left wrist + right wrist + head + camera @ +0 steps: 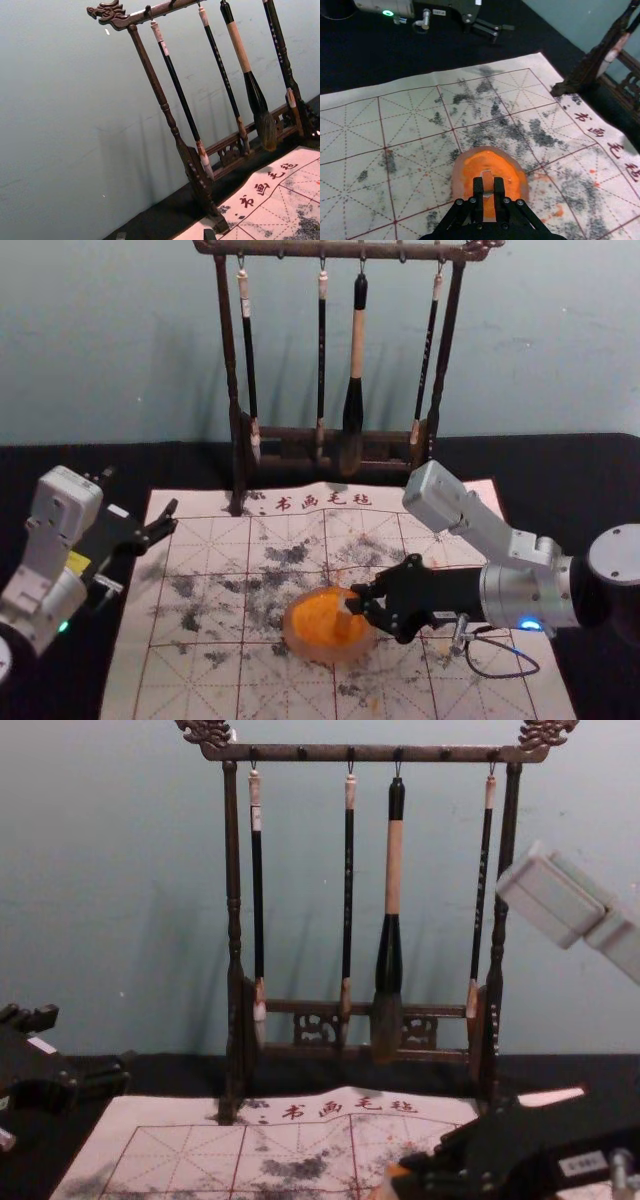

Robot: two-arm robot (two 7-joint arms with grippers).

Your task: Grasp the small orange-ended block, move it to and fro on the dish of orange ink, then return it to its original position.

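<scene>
My right gripper (355, 600) is over the right part of the round dish of orange ink (314, 624), shut on the small block (345, 607). In the right wrist view, the block (487, 181) sits between the tips of the right gripper (488, 189), above the orange ink (476, 167); whether its lower end touches the ink I cannot tell. My left gripper (140, 493) is parked at the mat's left edge, and the left wrist view shows the left gripper (165, 235) open with its tips apart.
A calligraphy mat (190, 585) with grid lines and dark ink stains lies under the dish. Behind it stands a wooden rack (237, 420) with several hanging brushes, including a thick one (355, 370). Black cloth (560, 465) surrounds the mat.
</scene>
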